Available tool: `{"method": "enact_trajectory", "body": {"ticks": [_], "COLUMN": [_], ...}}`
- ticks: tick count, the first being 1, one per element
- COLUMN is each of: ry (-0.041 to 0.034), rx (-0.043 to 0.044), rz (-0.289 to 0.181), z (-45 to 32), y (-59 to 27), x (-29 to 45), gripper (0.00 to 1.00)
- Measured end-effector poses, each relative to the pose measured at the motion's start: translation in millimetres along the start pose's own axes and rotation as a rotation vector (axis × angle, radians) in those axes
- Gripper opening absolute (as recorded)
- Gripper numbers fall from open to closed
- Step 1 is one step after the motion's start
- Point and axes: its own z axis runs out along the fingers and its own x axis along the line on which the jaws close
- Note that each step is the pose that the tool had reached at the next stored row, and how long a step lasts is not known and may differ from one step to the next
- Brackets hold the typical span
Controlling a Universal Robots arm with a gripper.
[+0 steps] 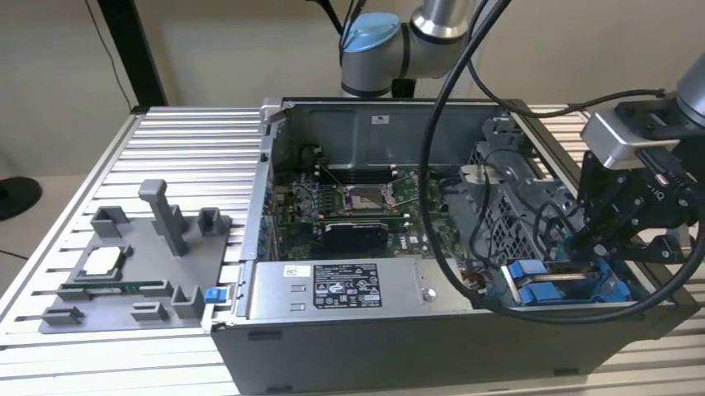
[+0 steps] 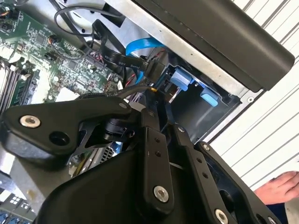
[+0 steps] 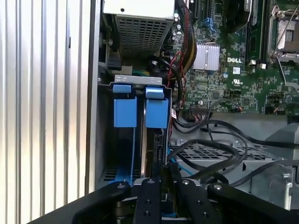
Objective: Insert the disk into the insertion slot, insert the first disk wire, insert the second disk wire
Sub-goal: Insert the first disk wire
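Note:
The disk stands on edge inside the insertion slot at the case's front corner on the exterior view's right, its blue carrier tabs showing. My gripper reaches down into the bay over the disk's end. In both wrist views the fingers lie close together, shut on a black wire connector whose black cable trails towards the motherboard. Beside it a flat blue wire runs behind the bay wall. The first wrist view places the gripper right at the disk's narrow edge.
A grey power-supply box with a sticker lies along the case's front. The motherboard fills the case floor, and loose black cables drape over the perforated bay. A grey parts tray sits outside. A person's hand rests nearby.

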Motion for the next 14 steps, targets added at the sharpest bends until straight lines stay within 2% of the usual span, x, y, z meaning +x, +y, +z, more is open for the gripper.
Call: {"method": "enact_trajectory", "body": {"ticks": [14], "ry": [-0.0014], "rx": [0.0001], "rz": [0.042], "z": [1.8], "y": [-1.0], "x": [1.6], "gripper": [0.00]}}
